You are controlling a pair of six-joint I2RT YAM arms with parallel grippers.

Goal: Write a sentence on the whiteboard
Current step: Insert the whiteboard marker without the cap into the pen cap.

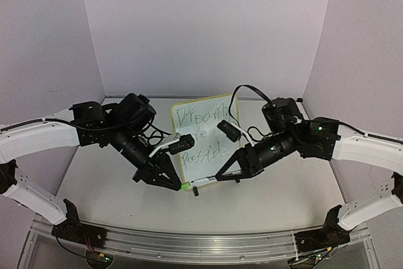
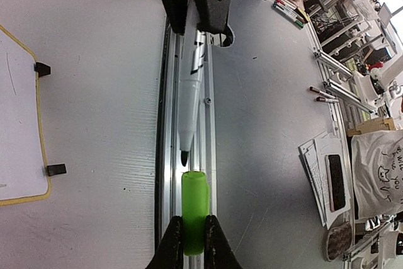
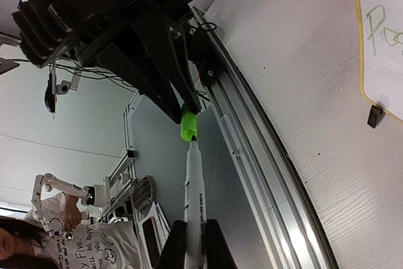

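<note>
- Left gripper [image 2: 195, 239] is clamped on a bright green plastic marker cap [image 2: 195, 209]. The right gripper [image 3: 195, 244] grips a white marker barrel [image 3: 194, 187], its tip at the cap's mouth; contact unclear.
- Arms hide parts of the scrawly green sentence [image 1: 204, 118] on the yellow-framed white whiteboard [image 1: 195, 165], which sits just behind the grippers.
- Grey tabletop [image 1: 283, 200] spreads toward the near rail.

Grey table [image 1: 101, 181] — the whiteboard [image 1: 204, 155] rests on it on clip feet [image 2: 55, 169].
</note>
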